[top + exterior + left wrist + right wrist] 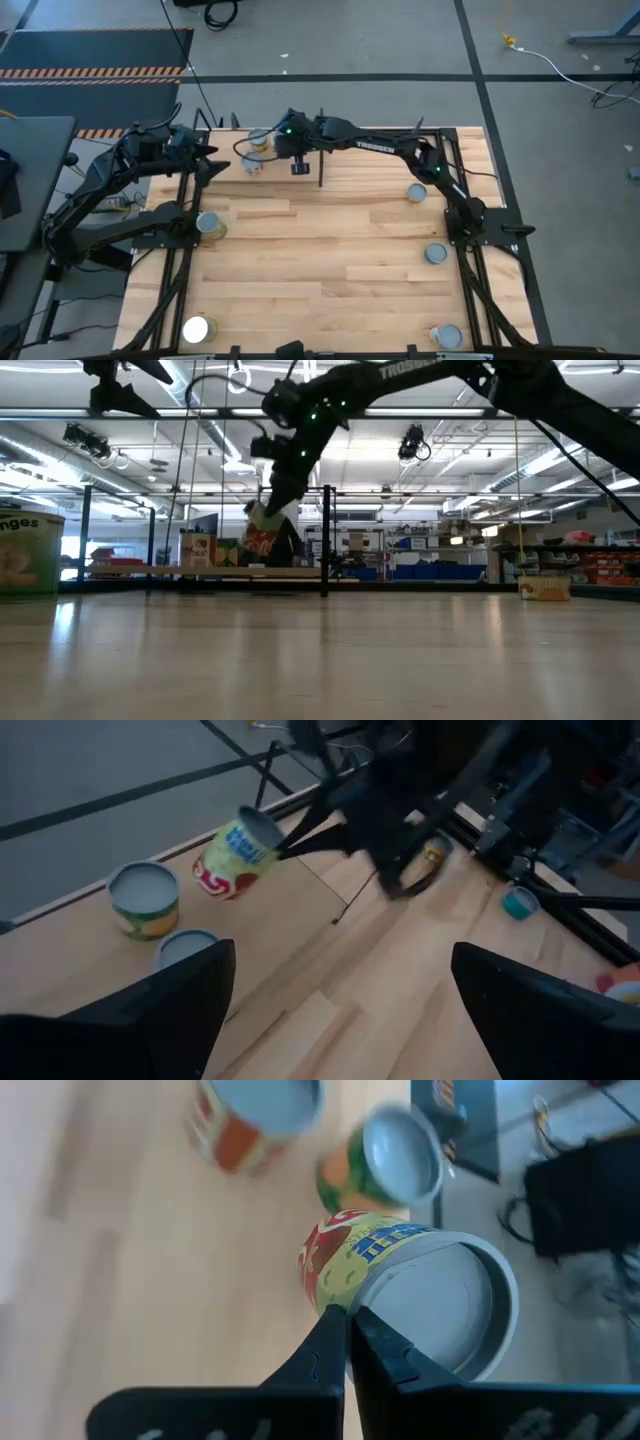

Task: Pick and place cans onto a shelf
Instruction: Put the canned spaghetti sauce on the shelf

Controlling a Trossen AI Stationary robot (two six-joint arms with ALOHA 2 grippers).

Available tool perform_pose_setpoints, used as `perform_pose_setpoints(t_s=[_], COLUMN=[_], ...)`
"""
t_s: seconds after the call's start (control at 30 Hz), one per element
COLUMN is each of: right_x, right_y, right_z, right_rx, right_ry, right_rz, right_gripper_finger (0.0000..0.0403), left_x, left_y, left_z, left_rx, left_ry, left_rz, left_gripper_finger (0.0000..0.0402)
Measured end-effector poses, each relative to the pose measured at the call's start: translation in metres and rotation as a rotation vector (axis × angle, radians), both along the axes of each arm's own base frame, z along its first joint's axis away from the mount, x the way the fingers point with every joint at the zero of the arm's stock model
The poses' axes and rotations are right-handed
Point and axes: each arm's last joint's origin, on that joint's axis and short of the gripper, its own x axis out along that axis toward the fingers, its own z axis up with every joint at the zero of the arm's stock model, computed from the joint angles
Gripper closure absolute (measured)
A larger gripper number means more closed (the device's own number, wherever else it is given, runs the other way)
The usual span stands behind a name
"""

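My right gripper [348, 1342] reaches to the table's far left and is shut on a can with a yellow and red label [400, 1280], held tilted above the shelf [200, 571]. The can also shows in the low view [262, 530] and the left wrist view [235, 855]. Two other cans stand upright on the shelf board, one orange-labelled [255, 1115] and one green-labelled [395, 1160]. My left gripper [345, 1010] is open and empty, at the table's far left edge [210, 152], facing the held can. My right gripper pinches the can's top rim [352, 1312] between its two fingers, one on the labelled wall and one on the lid. The can hangs tilted, lid end toward the fingers, and looks clear of the shelf board.
Several more cans stand on the planked tabletop: one near the left edge [210, 225], a glaring white one at the near left [195, 328], and three along the right side [417, 192], [435, 253], [447, 336]. A black upright rod [326, 540] stands at the shelf's end.
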Motion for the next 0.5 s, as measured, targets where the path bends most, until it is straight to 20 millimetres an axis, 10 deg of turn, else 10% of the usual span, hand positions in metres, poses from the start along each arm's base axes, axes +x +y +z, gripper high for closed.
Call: perform_pose_setpoints(t_s=[0.5], right_x=[0.0007], right_y=[-0.0008], right_z=[-0.0152], right_rx=[0.050], right_ry=[0.008], right_rz=[-0.181], right_gripper_finger=[0.0362], left_x=[0.0017], left_y=[0.0013], left_z=[0.0043], left_rx=[-0.016], left_ry=[-0.066], left_rz=[0.025], left_gripper_finger=[0.0026])
